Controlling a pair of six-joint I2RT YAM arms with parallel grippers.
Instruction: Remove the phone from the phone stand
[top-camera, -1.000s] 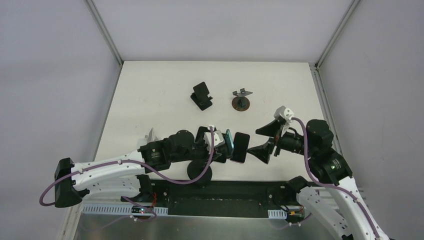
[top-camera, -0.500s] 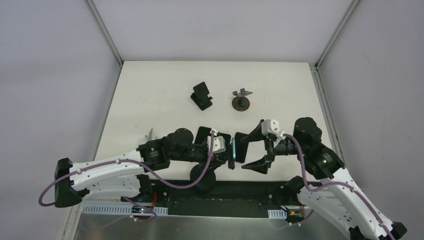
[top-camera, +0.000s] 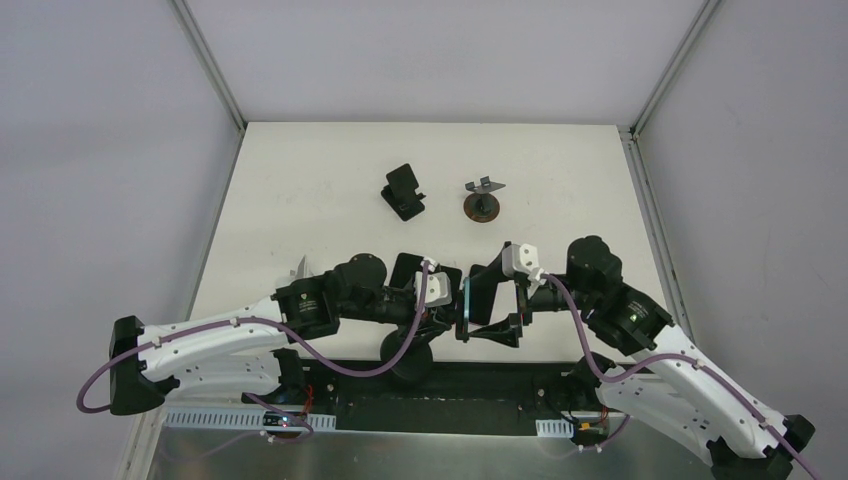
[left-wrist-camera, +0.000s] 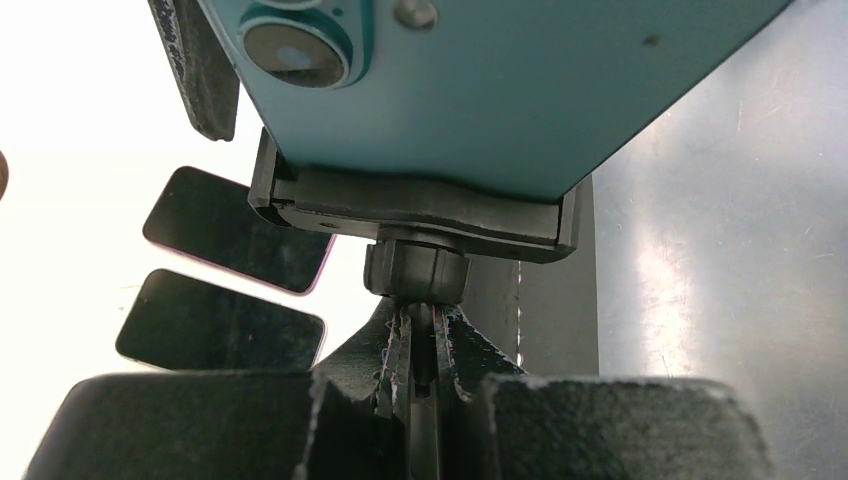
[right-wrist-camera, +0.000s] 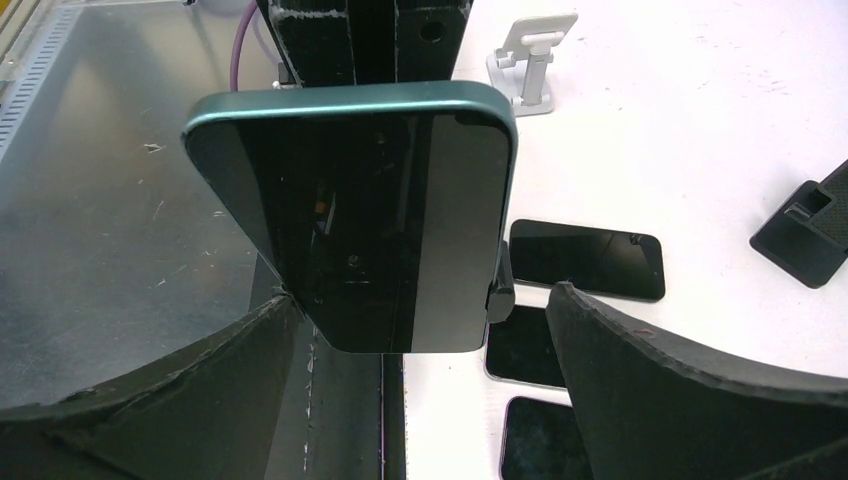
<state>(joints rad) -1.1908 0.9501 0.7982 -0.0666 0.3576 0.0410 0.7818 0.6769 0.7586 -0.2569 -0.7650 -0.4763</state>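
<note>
The phone (right-wrist-camera: 360, 215), teal-green with a dark glossy screen and a camera lens on its back, stands on edge in the black clamp of the phone stand (left-wrist-camera: 410, 205), raised above the table's (top-camera: 300, 180) near edge.

We can read no writing, brand, number or sign in any of the views. The teal phone (left-wrist-camera: 520, 90) shows us a plain back with only its lens. From the right wrist its face is dark glass carrying nothing but reflections. The spare phones (right-wrist-camera: 585, 258) lying on the table (right-wrist-camera: 700, 120) are blank and dark too.
</note>
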